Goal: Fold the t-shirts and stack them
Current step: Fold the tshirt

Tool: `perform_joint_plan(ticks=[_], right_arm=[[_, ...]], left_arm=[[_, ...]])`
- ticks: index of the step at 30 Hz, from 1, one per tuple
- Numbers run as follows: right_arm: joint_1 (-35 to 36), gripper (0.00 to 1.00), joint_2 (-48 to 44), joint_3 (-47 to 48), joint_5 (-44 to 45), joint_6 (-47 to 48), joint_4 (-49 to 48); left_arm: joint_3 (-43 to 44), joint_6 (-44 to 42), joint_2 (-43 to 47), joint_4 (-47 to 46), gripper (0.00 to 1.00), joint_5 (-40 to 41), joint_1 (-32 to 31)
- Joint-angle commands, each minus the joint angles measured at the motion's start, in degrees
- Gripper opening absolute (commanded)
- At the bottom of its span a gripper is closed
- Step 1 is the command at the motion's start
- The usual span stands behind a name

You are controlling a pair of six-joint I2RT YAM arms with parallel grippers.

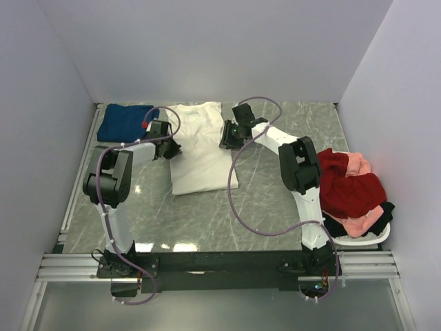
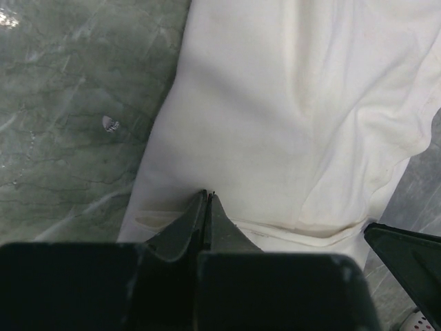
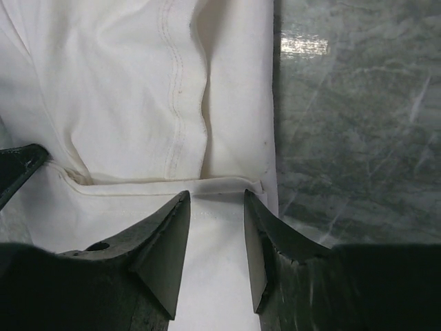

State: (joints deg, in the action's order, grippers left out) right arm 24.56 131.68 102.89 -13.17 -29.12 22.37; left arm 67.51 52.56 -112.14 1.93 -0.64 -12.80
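Observation:
A cream-white t-shirt (image 1: 200, 148) lies partly folded on the middle of the table. My left gripper (image 1: 172, 148) is at its left edge; in the left wrist view its fingers (image 2: 207, 194) are pressed together with their tips on the cloth (image 2: 289, 124), and no cloth shows between them. My right gripper (image 1: 226, 138) is at the shirt's right edge. It is partly shut, with a folded hem (image 3: 227, 185) of the cream cloth between its fingers. A folded dark blue t-shirt (image 1: 124, 122) lies at the back left. Red (image 1: 348, 186), pink (image 1: 360, 222) and black t-shirts are heaped at the right.
A white basket (image 1: 368, 238) at the right edge holds the heap of shirts. White walls close in the table on the left, back and right. Both arms' cables loop over the grey marble tabletop (image 1: 269, 200).

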Motion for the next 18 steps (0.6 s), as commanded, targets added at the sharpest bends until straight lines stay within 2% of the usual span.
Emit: perform_joint_plan(ticks=[1, 7, 9, 12, 13, 15, 18], right_arm=[[-1.62, 0.45, -2.12, -2.70, 3.15, 0.91, 3.82], [-1.70, 0.46, -11.08, -5.85, 3.15, 0.56, 2.77], [-1.62, 0.46, -15.03, -8.13, 2.54, 0.12, 1.98], [-0.30, 0.46, -20.13, -13.40, 1.04, -0.93, -1.01], [1.27, 0.46, -21.36, -14.90, 1.13, -1.20, -1.80], [2.77, 0.46, -24.09, -19.29, 0.35, -1.63, -4.34], [5.41, 0.46, -26.73, -25.71, -0.37, -3.04, -8.47]], left_arm=[[1.49, -2.02, 2.09, -0.96, 0.02, -2.33, 0.32], [2.02, -3.43, 9.64, -0.62, 0.20, -3.48, 0.49], [0.53, -2.64, 13.42, -0.27, 0.22, -3.40, 0.41], [-3.77, -1.05, 18.35, 0.53, 0.19, -1.82, -0.56], [-5.09, -0.53, 19.40, 0.70, 0.11, -1.47, -1.08], [-9.48, 0.88, 22.13, -0.43, 0.02, -1.72, -1.70], [-14.93, 1.67, 24.33, -2.54, 0.01, -2.69, -2.76]])
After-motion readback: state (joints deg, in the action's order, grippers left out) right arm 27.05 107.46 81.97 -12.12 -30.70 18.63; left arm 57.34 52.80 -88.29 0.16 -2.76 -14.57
